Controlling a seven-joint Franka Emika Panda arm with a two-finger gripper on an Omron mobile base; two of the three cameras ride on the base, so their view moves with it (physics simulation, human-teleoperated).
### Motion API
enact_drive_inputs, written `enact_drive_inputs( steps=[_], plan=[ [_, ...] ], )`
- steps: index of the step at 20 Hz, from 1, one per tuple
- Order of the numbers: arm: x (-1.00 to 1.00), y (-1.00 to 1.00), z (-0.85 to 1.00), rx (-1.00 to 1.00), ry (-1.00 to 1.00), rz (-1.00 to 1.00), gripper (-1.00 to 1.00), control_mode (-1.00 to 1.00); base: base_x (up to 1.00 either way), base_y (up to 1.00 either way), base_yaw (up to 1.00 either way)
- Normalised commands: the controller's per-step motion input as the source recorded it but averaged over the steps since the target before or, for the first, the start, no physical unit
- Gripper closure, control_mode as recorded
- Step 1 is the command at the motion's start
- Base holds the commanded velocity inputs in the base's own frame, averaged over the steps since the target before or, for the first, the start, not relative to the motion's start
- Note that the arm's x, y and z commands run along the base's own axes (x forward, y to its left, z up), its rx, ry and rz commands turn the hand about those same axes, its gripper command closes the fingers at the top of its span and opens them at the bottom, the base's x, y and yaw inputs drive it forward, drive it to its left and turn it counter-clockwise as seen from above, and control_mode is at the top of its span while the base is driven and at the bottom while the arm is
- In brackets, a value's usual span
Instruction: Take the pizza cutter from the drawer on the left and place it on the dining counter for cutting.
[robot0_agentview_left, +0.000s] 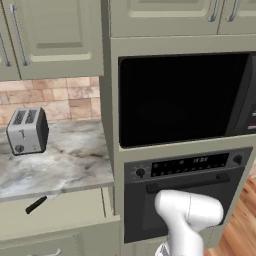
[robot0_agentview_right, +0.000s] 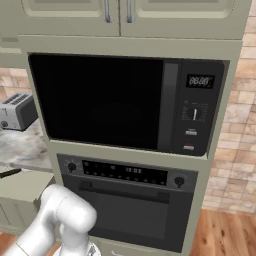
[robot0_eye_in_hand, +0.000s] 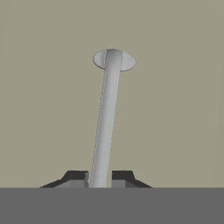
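Observation:
The drawer (robot0_agentview_left: 75, 212) stands pulled out under the small marble top. In it lies the pizza cutter (robot0_agentview_left: 36, 204), black handle toward me, pale wheel end up against the counter's edge. The right base view shows a bit of the pizza cutter (robot0_agentview_right: 10, 173) over the drawer (robot0_agentview_right: 22, 187). In the hand view my gripper (robot0_eye_in_hand: 99, 177) straddles a silver bar handle (robot0_eye_in_hand: 106, 118) on a flat olive-beige front (robot0_eye_in_hand: 175, 109), and both dark fingertips (robot0_eye_in_hand: 78, 177) press against the bar. The dining counter is out of view.
A silver toaster (robot0_agentview_left: 27, 131) stands on the small marble top (robot0_agentview_left: 70, 160). To the right, a tall unit holds a black microwave (robot0_agentview_left: 182, 97) over a black oven (robot0_agentview_left: 185, 187). My white arm (robot0_agentview_left: 187, 215) crosses in front of the oven. Wood floor (robot0_agentview_right: 225, 235) lies at the right.

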Motion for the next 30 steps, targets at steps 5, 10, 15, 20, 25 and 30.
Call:
enact_drive_inputs(
  steps=[5, 10, 15, 20, 25, 30],
  plan=[
    [-0.69, 0.02, 0.00, 0.00, 0.00, 0.00, 1.00, -1.00, 0.00, 0.00, 0.00],
    [-0.73, 0.02, -0.03, 0.00, 0.00, 0.00, 1.00, -1.00, 0.00, 0.00, 0.00],
    [-0.69, 0.03, -0.02, 0.01, 0.00, 0.00, 1.00, -1.00, 0.00, 0.00, 0.00],
    [-0.69, 0.02, 0.00, 0.02, 0.00, 0.00, 1.00, -1.00, 0.00, 0.00, 0.00],
    [-0.74, 0.01, -0.01, 0.02, 0.00, 0.00, 1.00, -1.00, 0.00, 0.00, 0.00],
    [-0.70, 0.01, 0.00, 0.02, 0.00, 0.00, 1.00, -1.00, 0.00, 0.00, 0.00]
  ],
)
